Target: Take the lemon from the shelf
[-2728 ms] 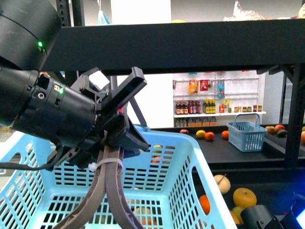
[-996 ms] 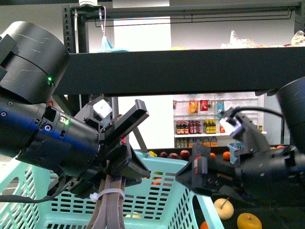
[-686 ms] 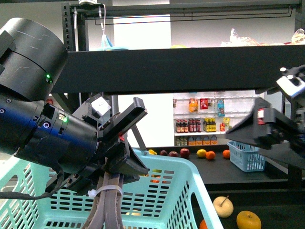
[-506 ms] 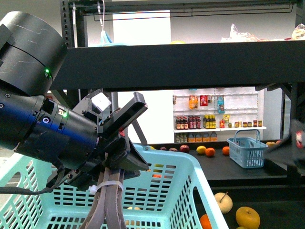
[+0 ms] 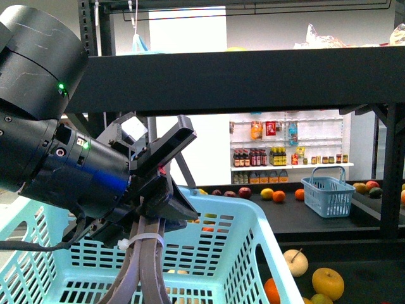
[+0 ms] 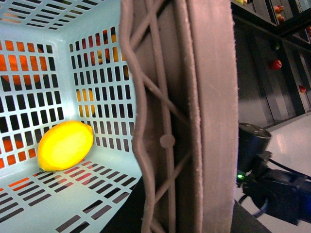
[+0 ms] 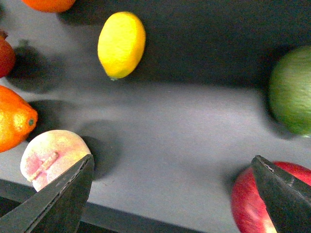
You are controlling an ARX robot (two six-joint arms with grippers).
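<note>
Left arm fills the near left of the front view, wrist angled down. The left gripper holds a light blue basket by its handle. In the left wrist view the thick brown-grey handle runs from top to bottom, held by the gripper.

The right arm is not in the front view. The right wrist view looks straight down on a dark deck of the shelf. The right gripper is spread wide, one dark tip at each side of the view, and holds nothing.

The lemon lies flat on that deck, beyond the tips and nearer the tip by the peach. Its long axis runs roughly across the line joining the two tips, with the nub end toward the gripper. Bare deck lies between the lemon and the open gap.

The peach touches or sits just beside one tip, and a red apple is partly hidden by the other. Around these are an orange near the peach, another orange just beside the lemon's far end, and a green fruit well apart.

A second lemon lies on the basket floor, in a corner against the slotted walls.

In the front view, behind the basket, are a small blue basket and loose fruit on a far deck, and white store shelves with bottles.
</note>
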